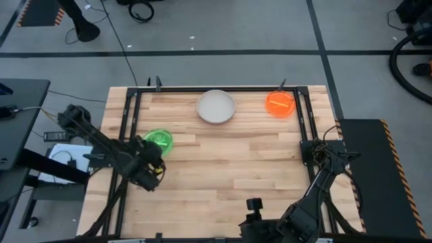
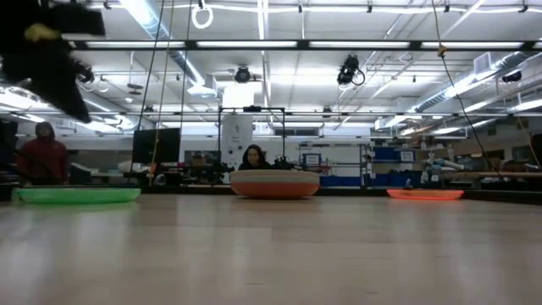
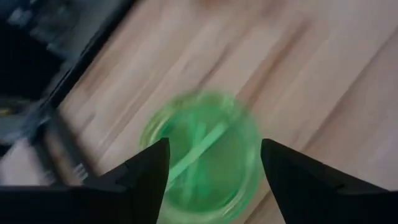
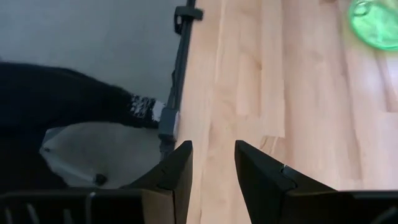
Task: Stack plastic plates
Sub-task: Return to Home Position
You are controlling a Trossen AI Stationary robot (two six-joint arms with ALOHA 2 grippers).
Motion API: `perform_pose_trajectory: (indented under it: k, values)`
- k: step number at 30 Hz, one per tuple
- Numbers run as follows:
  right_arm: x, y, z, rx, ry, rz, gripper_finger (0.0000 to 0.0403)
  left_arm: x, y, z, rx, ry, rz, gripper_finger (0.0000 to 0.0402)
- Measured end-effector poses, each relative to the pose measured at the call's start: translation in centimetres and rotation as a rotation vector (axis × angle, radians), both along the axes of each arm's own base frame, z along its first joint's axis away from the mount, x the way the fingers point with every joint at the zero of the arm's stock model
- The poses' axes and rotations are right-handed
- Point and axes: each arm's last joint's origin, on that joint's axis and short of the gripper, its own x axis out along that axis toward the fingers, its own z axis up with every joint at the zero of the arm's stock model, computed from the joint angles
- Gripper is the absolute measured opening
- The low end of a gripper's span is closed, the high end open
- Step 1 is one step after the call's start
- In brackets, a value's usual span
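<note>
Both end effectors are empty, the right end effector [image 4: 212, 144] narrowly parted at the worktop's [image 1: 229, 169] near edge, the left end effector [image 3: 214, 142] spread just short of the green plates [image 1: 159, 140], and with the off-white-topped large plates [image 1: 216, 106] and orange plates [image 1: 280, 103] piled along the far edge, stacking looks finished.

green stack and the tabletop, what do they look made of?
Green stack: probably translucent plastic, glossy; neon tint with a bright reflected streak in the left wrist view. Tabletop: pale wood, seemingly glued strips, smooth satin finish; grain and plank seams show.
</note>
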Motion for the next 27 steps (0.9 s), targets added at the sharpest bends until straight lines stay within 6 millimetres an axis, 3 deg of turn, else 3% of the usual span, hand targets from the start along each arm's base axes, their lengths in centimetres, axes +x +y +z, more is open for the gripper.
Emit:
perform_pose_trajectory:
  k: [6, 10, 14, 20, 23, 27]
  values:
    - [1.0, 0.5, -1.3, -0.017, -0.060, 0.020, 0.0129, -0.7, -1.8, 2.2, -0.014, -0.418, -0.124, 0.0259]
    - [2.9, 1.0, -4.1, -0.034, -0.078, 0.195, 0.0127, -0.9, -3.5, 2.8, -0.026, -0.531, -0.226, 0.0254]
    - [5.3, -0.1, -6.5, -0.087, -0.127, 0.312, 0.0117, 0.2, -4.5, 2.3, -0.074, -0.605, -0.273, 0.0224]
    - [9.3, -5.5, -8.0, -0.205, -0.088, 0.364, 0.0092, 4.0, -3.9, 0.9, -0.154, -0.662, -0.468, 0.0162]
    - [10.9, -9.5, -7.6, -0.167, -0.039, 0.370, 0.0075, 5.8, -2.1, 0.9, -0.146, -0.729, -0.582, 0.0126]
    - [12.1, -15.0, -6.4, -0.107, -0.028, 0.360, 0.0049, 6.4, 1.0, 1.3, -0.098, -0.769, -0.643, 0.0079]
